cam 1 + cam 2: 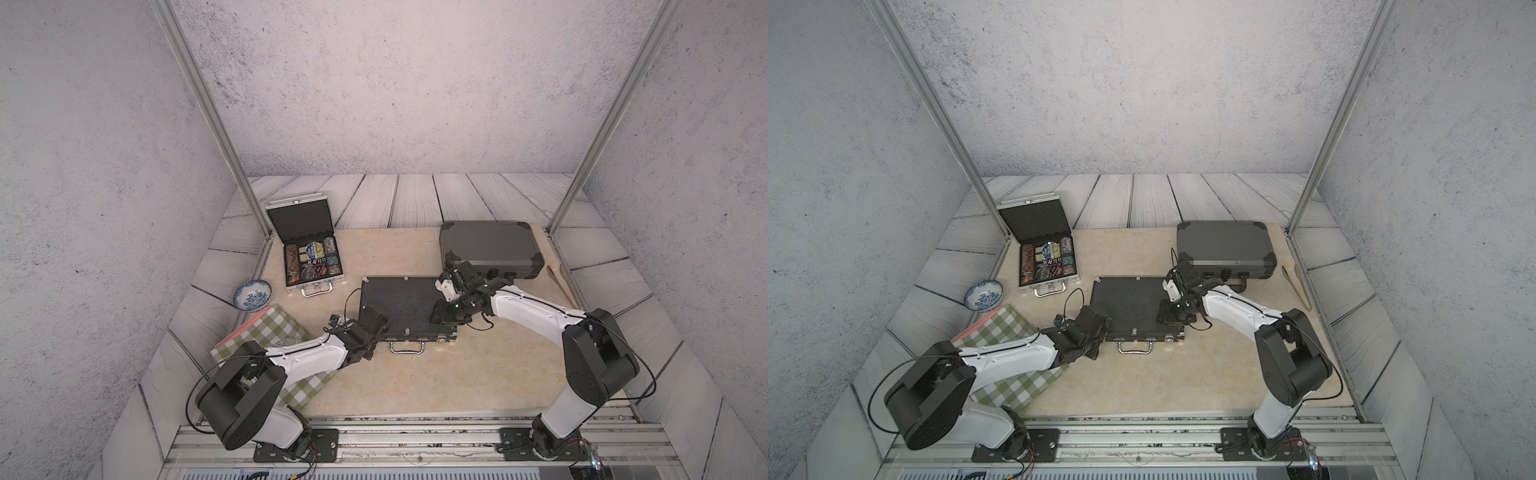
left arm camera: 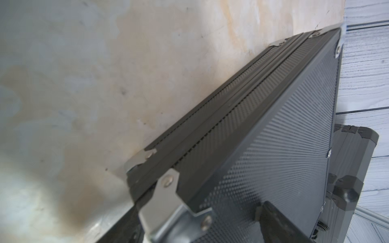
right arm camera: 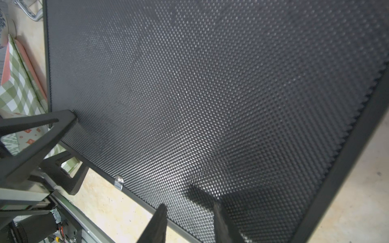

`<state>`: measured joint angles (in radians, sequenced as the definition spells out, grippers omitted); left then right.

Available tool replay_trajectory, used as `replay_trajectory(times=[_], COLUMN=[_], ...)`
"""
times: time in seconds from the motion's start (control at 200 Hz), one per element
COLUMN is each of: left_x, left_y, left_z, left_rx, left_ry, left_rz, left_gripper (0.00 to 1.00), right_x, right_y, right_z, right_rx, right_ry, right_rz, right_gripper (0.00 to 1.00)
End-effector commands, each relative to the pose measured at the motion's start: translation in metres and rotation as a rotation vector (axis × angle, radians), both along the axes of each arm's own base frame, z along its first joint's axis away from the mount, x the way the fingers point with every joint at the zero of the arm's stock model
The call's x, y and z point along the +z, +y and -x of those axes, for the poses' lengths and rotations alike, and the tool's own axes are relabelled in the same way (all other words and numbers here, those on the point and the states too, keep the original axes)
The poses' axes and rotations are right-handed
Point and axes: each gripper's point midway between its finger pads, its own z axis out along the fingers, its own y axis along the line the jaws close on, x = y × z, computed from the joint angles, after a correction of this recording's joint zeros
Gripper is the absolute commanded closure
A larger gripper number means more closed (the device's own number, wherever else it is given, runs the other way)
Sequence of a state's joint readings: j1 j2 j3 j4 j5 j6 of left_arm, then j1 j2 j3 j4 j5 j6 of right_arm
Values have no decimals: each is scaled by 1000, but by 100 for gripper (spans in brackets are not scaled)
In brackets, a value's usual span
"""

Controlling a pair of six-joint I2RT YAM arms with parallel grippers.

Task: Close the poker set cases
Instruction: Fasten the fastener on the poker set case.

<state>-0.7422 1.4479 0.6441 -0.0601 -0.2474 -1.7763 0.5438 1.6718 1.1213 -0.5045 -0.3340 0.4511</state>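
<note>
Three poker set cases show in both top views. The black dimpled case [image 1: 399, 303] lies mid-table with its lid down. My left gripper [image 1: 376, 328] is open and straddles its front left corner [image 2: 168, 185], one finger [image 2: 273, 221] lying on the lid. My right gripper [image 1: 438, 318] hovers just over the lid's right part near the front edge, jaws [image 3: 189, 205] a little apart with nothing between them. At the back left a small silver case [image 1: 299, 222] stands open, with chips inside. The dark grey case [image 1: 486, 241] at the back right is shut.
A blue-patterned bowl [image 1: 252, 294] sits at the left edge. A green-checked pad [image 1: 266, 332] lies under my left arm. Wooden tongs [image 1: 559, 278] lie right of the grey case. Metal frame posts [image 1: 257, 216] rise at both back corners.
</note>
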Motion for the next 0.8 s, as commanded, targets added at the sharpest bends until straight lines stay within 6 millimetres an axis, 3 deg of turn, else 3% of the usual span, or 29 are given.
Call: replay_trajectory(times=[0.0,0.17,0.33,0.46,0.53,0.641,0.796], left_x=[-34,-37,-38,-36,-34,-26,4], left_y=[17,25,28,30,30,26,32], left_z=[26,28,28,30,31,35,34], left_rx=[-20,-4,-9,-16,-21,-54,-158], left_ry=[146,149,135,133,134,145,122], left_rz=[-97,-117,-131,-139,-136,-119,-189], left_gripper=[19,24,36,37,36,27,18], right_x=[-39,-42,-43,-40,-37,-25,4], right_y=[-24,-23,-21,-22,-21,-20,-25], right_z=[12,13,15,14,14,13,8], right_rx=[-22,-16,-16,-18,-18,-17,-25], right_ry=[91,95,106,100,98,87,45], right_rz=[132,131,121,118,113,105,88], right_gripper=[60,60,60,60,60,60,57])
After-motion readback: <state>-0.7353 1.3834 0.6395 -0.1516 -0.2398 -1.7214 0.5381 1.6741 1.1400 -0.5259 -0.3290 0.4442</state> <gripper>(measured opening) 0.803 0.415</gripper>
